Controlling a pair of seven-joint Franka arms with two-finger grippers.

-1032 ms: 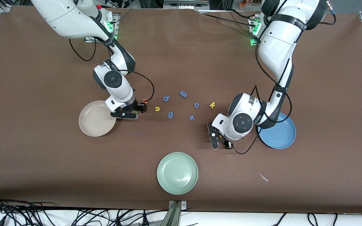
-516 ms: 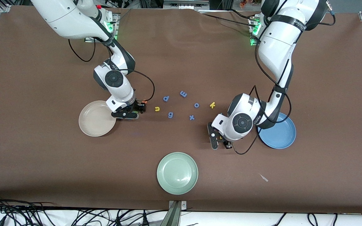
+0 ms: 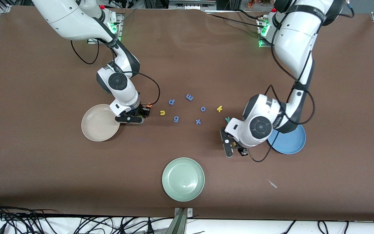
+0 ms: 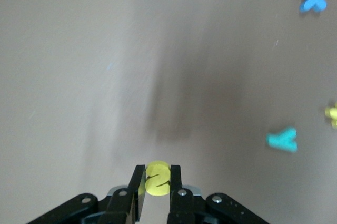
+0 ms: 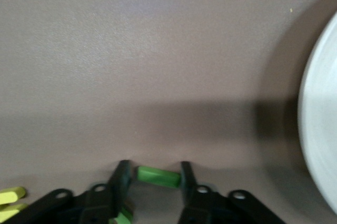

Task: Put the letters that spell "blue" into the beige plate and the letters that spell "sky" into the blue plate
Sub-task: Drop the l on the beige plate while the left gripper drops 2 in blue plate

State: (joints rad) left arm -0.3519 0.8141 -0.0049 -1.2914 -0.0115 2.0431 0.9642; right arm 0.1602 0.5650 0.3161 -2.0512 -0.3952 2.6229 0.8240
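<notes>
Two hands busy. Left hand [image 4: 157,182] clamped on yellow s [image 4: 157,178], lifted off bench, blue plate [image 3: 292,143] beside it. Right hand [image 5: 155,176] closing around green letter [image 5: 159,176] on bench; beige plate [image 5: 318,124] close alongside for short drop.

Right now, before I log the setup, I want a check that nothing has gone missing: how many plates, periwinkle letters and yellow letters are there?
Plates: 3 (beige plate, pale green plate, blue plate)
Periwinkle letters: 5 (p, m, o, g, x)
Yellow letters: 3 (u, k, s in the left pincer)
Total: 11
</notes>
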